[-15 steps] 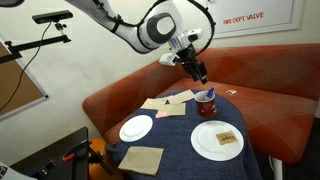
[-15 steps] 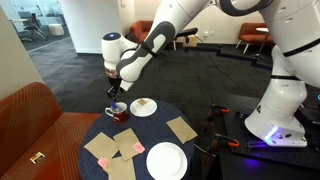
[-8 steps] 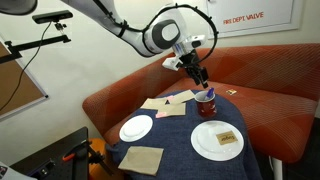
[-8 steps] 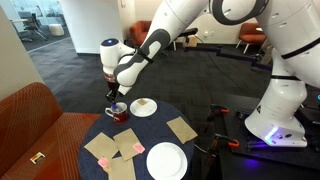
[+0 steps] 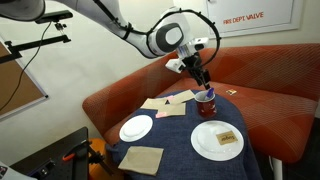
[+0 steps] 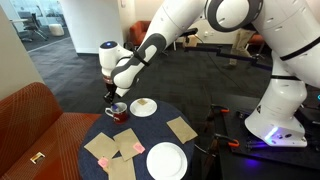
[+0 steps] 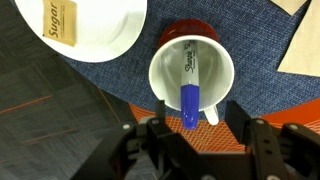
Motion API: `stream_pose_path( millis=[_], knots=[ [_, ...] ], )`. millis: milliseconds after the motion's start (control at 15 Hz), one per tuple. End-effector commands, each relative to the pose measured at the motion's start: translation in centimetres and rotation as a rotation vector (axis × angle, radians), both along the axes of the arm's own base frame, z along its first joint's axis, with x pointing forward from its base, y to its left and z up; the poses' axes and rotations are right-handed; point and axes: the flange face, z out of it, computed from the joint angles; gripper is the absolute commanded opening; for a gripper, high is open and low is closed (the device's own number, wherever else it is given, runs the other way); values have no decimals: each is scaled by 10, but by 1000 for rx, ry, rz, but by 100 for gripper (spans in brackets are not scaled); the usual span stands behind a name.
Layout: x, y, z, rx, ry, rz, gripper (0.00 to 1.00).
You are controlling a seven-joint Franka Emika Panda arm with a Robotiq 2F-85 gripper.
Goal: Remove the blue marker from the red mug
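Two jaws of the gripper [image 7: 203, 140] are spread apart just above the red mug [image 7: 190, 30], inside which the blue marker [image 7: 189, 90] is propped.

In the wrist view the bottom edge cut off the gripper [image 7: 204, 130], so we saw only the upper parts of its fingers [image 7: 157, 140]. The top edge cut the white plate [image 7: 105, 35] and the packet [image 7: 60, 20] on it, and the right corner cut a tan napkin [image 7: 305, 40]. In both exterior views the blue marker [image 7: 188, 85] was large enough for us to make out, and the gripper covered part of the red mug [image 5: 207, 101].
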Motion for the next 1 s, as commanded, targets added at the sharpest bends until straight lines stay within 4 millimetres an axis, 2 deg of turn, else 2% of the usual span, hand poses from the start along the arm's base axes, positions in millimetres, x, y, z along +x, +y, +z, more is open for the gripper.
stream_pose_path(
  millis=[0, 933],
  knots=[
    [12, -6, -3, 6, 5, -30, 66],
    [33, -15, -18, 17, -17, -69, 61]
  ],
)
